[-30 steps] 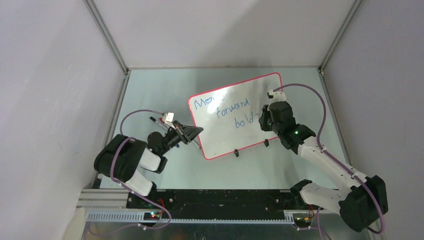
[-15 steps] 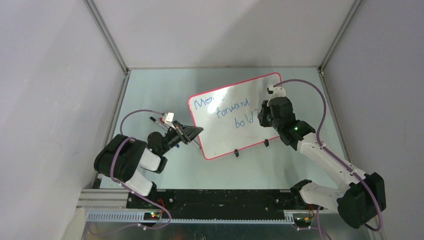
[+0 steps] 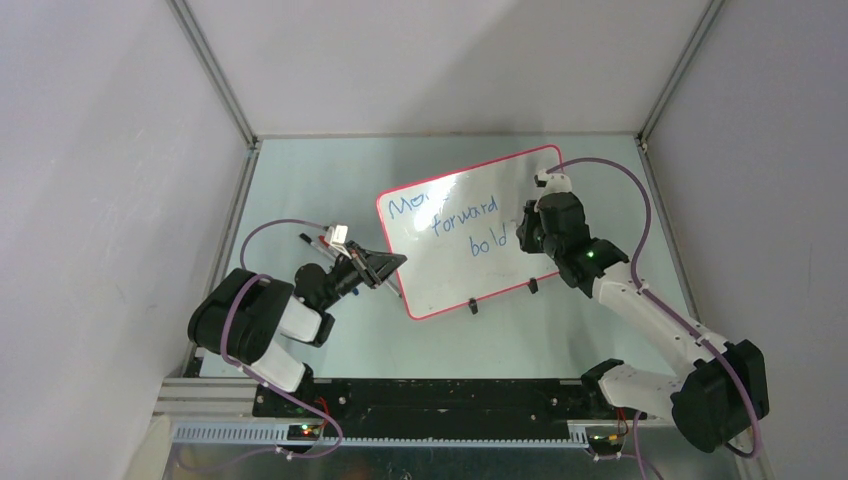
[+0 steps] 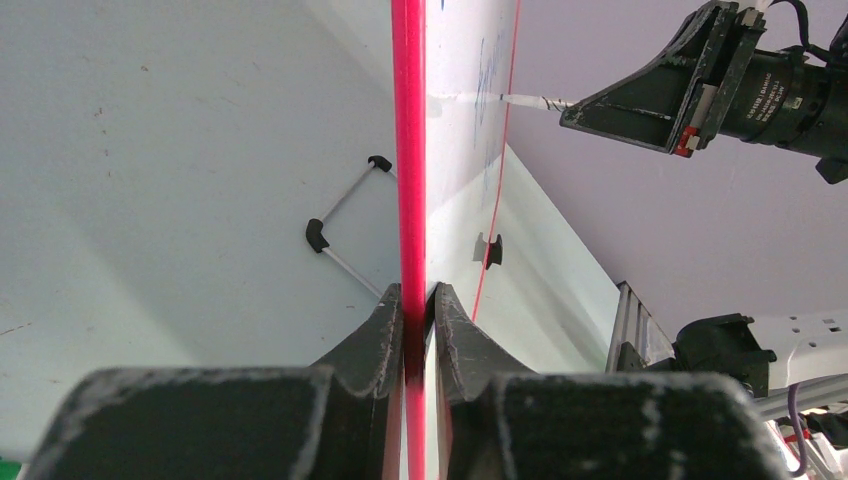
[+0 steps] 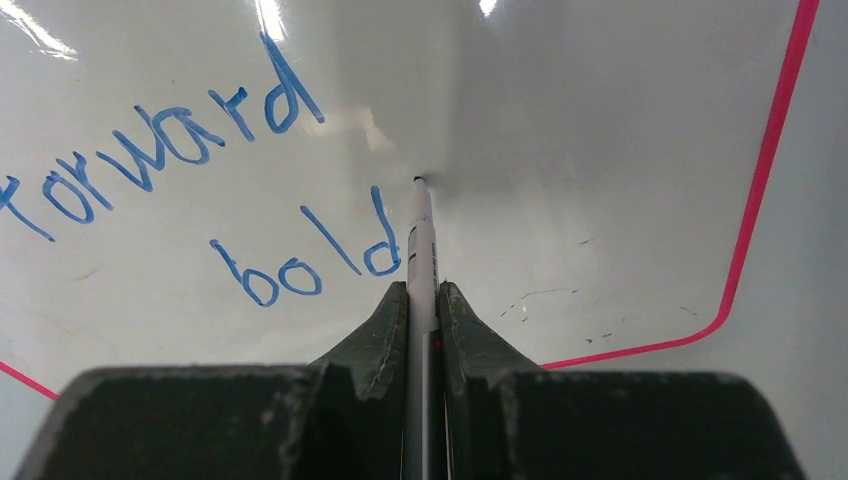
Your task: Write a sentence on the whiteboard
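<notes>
The whiteboard (image 3: 440, 275) lies tilted on the table, white and glossy with a thin red-pink frame. The sentence (image 3: 465, 222) reads "Move forward bold" in blue, in three stepped lines. My left gripper (image 3: 390, 262) is shut on the whiteboard's near left edge (image 4: 408, 150), one finger on each face. My right gripper (image 5: 423, 295) is shut on a white marker (image 5: 421, 240). Its tip touches the board just right of the "d" of "bold" (image 5: 305, 255), below "forward" (image 5: 160, 140). In the left wrist view the marker (image 4: 520, 101) meets the board's face side-on.
Two black clip feet (image 3: 473, 306) (image 3: 533, 286) sit on the board's near edge. A thin wire stand with black corners is behind the board. Pens (image 3: 315, 240) lie behind the left gripper. Grey enclosure walls ring the table.
The right gripper has shifted only slightly with the marker, keeping its tip beside "bold". The left gripper and the whiteboard have not moved.
</notes>
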{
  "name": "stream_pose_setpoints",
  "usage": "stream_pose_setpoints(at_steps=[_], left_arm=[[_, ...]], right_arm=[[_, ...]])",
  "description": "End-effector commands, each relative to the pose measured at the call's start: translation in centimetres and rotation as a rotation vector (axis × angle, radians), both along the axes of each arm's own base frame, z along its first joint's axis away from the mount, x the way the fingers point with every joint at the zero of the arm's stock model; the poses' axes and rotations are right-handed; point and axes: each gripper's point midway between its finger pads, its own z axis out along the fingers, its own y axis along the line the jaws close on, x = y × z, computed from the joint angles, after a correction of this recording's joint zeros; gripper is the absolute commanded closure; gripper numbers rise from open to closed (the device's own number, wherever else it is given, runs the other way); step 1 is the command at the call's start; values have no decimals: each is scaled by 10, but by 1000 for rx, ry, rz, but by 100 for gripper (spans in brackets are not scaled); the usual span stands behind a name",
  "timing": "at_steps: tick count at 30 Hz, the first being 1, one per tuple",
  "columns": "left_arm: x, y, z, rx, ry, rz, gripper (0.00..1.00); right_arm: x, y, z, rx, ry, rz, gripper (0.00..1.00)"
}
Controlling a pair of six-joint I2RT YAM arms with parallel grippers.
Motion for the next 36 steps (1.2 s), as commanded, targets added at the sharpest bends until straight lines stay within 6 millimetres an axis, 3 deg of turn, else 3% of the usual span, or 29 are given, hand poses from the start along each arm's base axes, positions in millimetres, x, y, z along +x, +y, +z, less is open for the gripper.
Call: stream_pose_setpoints(at_steps=[1,11,25,30,36], left_arm=[[8,3,5,35,-79,34,100],[7,3,6,34,-82,34,100],[6,3,6,34,-83,33,100],[6,3,6,34,-82,33,100],[6,3,6,34,-82,33,100]], right_arm=[[11,2,20,24,-47,-12,100],[-1,-1,13,25,-10,-5,100],[-22,-3,-14,22,59,19,100],[-24,-5,-11,26,50,18,100],[-16,-1,6,48,-4,23,100]])
